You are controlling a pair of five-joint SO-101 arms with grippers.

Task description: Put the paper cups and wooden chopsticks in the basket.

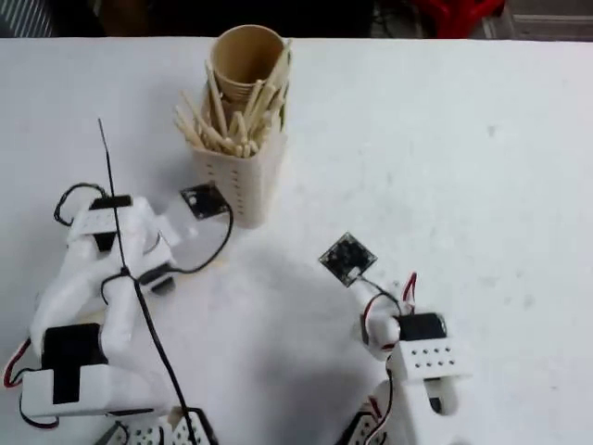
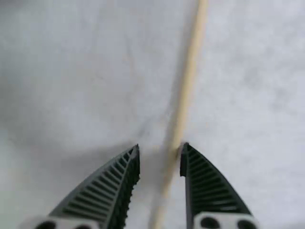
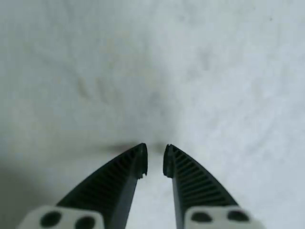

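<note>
While one wooden chopstick (image 2: 188, 81) lies loose on the desk (image 1: 463, 139), the job is not finished, so that is where I have the left hand (image 2: 159, 157). Its fingers stand moderately apart, low over the desk, one on each side of the stick. The stick runs lengthwise through the gap, close against one finger (image 2: 190, 164) and apart from the other. I judge that straddle to be the reason for the pose: with the stick between the pads, closing them should pinch it across its thin side. Nothing is gripped yet, and the stick looks flat on the surface.

The basket (image 1: 243, 181) stands upright toward the far side of the desk. It holds the paper cups (image 1: 246, 57) nested in a stack and a sheaf of chopsticks (image 1: 218, 125) leaning out over its rim. In the high view the left arm (image 1: 102, 269) sits just beside it, so the carry should be short.

The right hand (image 3: 155, 157) hangs over bare desk, all but closed, with a sliver of gap and nothing in it. I take that arm (image 1: 422, 348) to be parked, well apart from the basket and out of the left arm's way.
</note>
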